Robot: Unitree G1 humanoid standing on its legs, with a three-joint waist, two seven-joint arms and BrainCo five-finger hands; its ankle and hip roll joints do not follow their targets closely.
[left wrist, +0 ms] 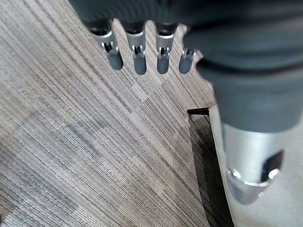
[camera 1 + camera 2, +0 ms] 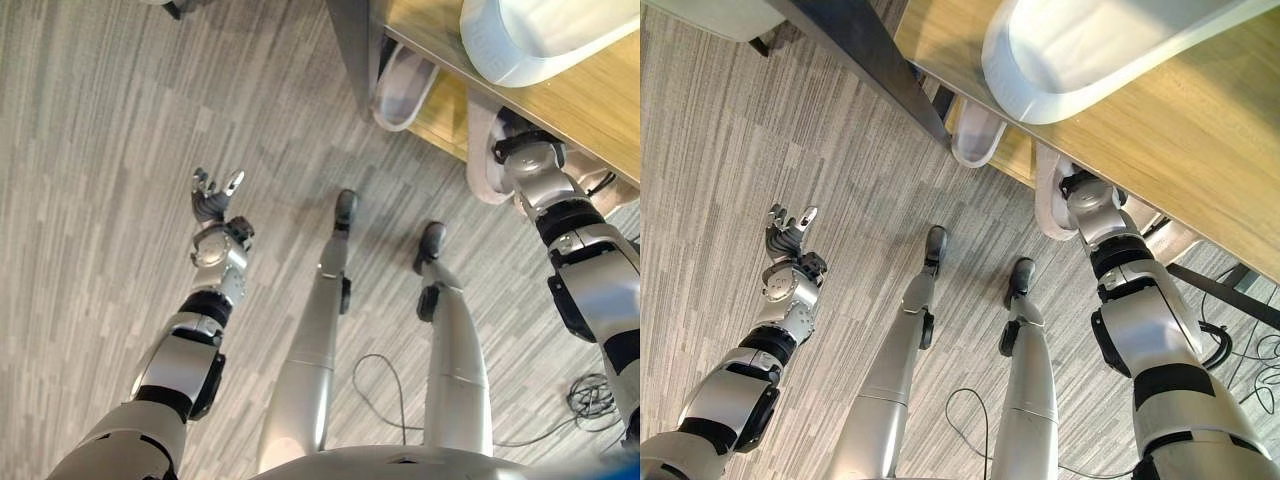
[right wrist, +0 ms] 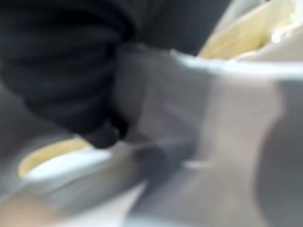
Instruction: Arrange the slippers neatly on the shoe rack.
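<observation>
A: Where are the slippers?
B: One white slipper [image 2: 483,158] lies on the lower shelf of the shoe rack [image 2: 1200,150], right by the right robot hand [image 2: 1087,196]. Another slipper [image 2: 402,90] is further off on that shelf, and a third [image 2: 1090,50] is on top.
A: Is it grabbing?
B: Can't tell, fingers hidden. The left robot hand [image 2: 213,196] hangs spread over the floor [image 2: 120,150]

Right hand [image 3: 71,75] pressed against a pale slipper [image 3: 227,118].
</observation>
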